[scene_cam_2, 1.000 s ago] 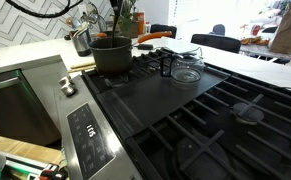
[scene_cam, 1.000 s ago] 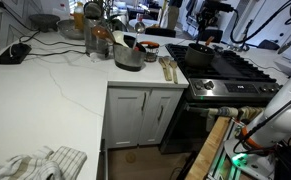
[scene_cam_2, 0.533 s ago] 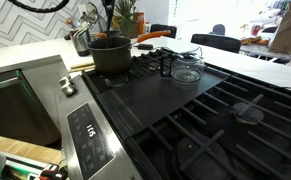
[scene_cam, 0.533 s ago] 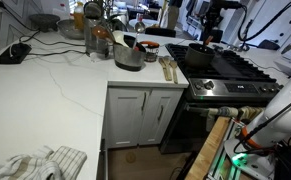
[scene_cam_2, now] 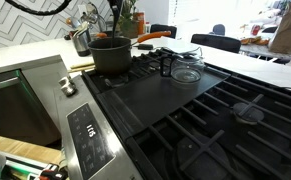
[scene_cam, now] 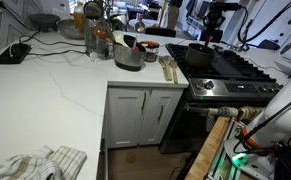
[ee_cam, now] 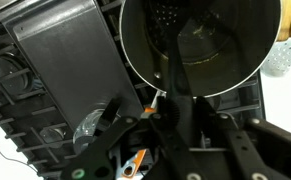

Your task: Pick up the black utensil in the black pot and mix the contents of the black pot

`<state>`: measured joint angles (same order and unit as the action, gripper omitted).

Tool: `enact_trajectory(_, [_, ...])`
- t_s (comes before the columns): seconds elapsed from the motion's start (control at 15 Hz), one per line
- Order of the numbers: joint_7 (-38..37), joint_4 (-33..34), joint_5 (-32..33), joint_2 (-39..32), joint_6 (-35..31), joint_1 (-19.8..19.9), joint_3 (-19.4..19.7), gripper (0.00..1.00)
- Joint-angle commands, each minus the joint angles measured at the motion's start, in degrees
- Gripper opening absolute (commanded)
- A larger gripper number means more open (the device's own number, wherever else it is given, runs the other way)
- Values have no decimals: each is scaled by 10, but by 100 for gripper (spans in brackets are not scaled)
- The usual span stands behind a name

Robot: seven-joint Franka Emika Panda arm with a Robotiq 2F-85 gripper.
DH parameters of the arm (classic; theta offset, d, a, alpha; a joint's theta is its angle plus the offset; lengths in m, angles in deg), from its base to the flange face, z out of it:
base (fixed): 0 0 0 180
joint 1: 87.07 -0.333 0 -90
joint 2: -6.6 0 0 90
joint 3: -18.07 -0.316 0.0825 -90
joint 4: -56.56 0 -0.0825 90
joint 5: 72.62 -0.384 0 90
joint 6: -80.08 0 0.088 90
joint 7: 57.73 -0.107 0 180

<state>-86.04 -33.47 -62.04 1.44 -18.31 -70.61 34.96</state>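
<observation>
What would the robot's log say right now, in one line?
gripper above black pot | black utensil handle reaches gripper | grip unclear | utensil head inside pot

Upper right, the gripper hangs over the black pot on the stove; a silver pot sits on the white countertop.

The arm comes down from above at the far right in an exterior view, wrist pointing downward. The tool (seen in the wrist view) has its fingers drawn in on the utensil handle.
</observation>
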Motion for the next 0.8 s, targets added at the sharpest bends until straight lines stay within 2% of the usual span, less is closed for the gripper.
enact_trajectory(0.0, [-48, -19, 3, 3, -53, 1, 7, 9])
enact_trajectory(0.47, [-81, -34, -37, 11, -128, 0, 4, 9])
enact_trajectory(0.73, [-31, -41, -108, 20, -113, -1, -5, 9])
